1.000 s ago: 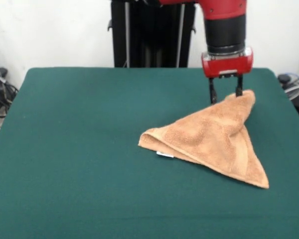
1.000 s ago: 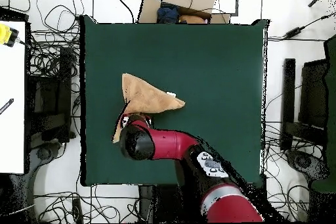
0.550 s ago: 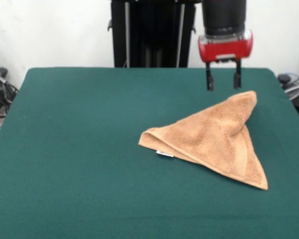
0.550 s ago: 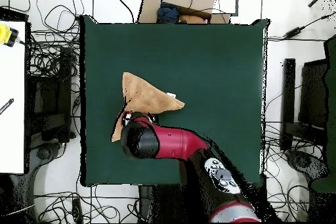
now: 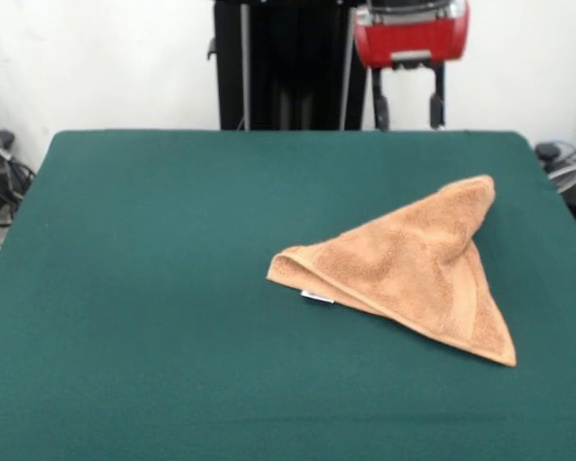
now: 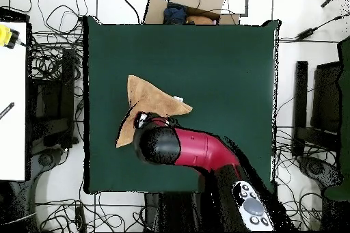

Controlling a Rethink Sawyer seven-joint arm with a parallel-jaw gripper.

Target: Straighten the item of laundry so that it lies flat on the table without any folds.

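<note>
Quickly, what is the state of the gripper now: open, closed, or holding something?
Gripper: open, empty, raised above the towel.

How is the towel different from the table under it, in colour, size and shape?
The towel is tan, while the table is dark green. The towel is small and covers only one part; the table is much larger. The towel lies folded into a triangle; the table is a flat rectangle. Both look like soft cloth surfaces.

- You see a towel [image 5: 413,264] of tan terry cloth, rough and matt.
- Your table [image 5: 154,288] wears dark green matt felt-like cloth.
- Your gripper [image 5: 409,108] has a glossy red housing and black fingers.
</note>
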